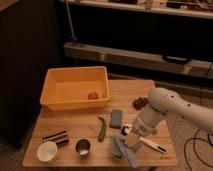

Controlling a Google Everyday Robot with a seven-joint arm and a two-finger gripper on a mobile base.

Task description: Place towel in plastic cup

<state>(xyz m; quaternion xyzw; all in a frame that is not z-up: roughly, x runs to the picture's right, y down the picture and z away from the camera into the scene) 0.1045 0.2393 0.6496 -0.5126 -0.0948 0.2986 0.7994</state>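
- gripper (131,138) lower centre-right of frame, just above towel (121,149)
- jaws: cannot tell
- towel bunched over plastic cup, lower centre
- orange bin (76,87) upper left

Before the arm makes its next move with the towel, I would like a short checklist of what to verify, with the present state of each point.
1. Towel under the hand: ok; the hand is low at the front of the table, right at the bunched cloth.
2. Grip on the towel: cannot tell.
3. Plastic cup visible beneath the towel: cannot tell; the cloth covers that spot.
4. Towel inside the cup, not beside it: cannot tell.
5. Neighbours clear: ok; the green pepper and metal cup lie left of the towel, apart from it.
6. White tool beside the hand: not ok, very close.
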